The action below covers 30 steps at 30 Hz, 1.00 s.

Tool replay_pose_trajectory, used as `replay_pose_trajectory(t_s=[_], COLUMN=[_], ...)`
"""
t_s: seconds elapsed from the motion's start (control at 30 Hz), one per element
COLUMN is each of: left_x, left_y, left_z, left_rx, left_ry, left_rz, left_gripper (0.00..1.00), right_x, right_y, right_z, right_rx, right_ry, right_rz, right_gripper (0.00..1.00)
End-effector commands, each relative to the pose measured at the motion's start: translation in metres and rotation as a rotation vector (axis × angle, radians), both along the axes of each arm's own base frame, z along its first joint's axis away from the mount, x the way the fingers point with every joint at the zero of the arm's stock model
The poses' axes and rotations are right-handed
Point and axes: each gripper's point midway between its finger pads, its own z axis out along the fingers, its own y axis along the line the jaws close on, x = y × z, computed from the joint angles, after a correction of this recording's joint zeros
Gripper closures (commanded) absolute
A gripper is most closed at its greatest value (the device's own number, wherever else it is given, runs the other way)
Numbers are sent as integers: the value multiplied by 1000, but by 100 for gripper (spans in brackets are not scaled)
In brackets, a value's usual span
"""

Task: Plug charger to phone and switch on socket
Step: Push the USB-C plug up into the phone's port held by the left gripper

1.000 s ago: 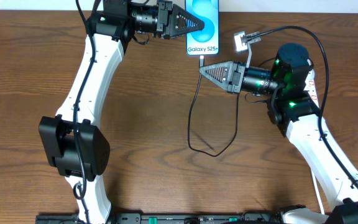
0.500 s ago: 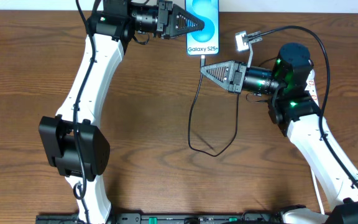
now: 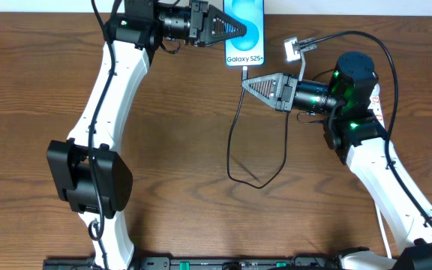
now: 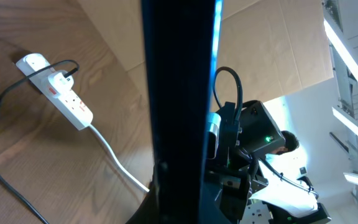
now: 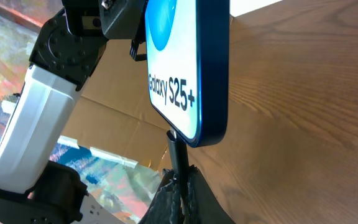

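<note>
The phone (image 3: 244,34) is held up above the table, its blue screen reading "Galaxy S25+". My left gripper (image 3: 240,30) is shut on its left side; in the left wrist view only the phone's dark edge (image 4: 179,93) shows, filling the middle. My right gripper (image 3: 246,82) is shut on the charger's plug tip (image 5: 178,152), which meets the bottom edge of the phone (image 5: 188,68). I cannot tell how deep it sits. The charger's black cable (image 3: 235,135) loops down over the table. The white socket (image 4: 58,93) lies to the right of the phone, partly under my right arm in the overhead view.
Cardboard stands along the table's sides. The socket's white cord (image 4: 114,155) runs off across the wood. The cable's loop (image 3: 257,182) lies mid-table between my arms.
</note>
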Motion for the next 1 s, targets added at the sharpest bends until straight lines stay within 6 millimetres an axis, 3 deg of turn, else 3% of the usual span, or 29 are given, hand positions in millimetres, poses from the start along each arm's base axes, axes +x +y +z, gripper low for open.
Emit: replay_pose_trajectory(t_s=[0.0,0.97], left_x=[-10,-10], left_y=[-2,-2], left_z=[13,13], left_rx=[-24,-25], left_ry=[-52,-59], left_rz=[-40,-40], left_gripper=[93,92], right_x=[3,9], right_y=[-5,-6], right_z=[6,12], right_rx=[5,0], right_ry=[-9,-10], right_rz=[-24,-52], right_gripper=[99,98])
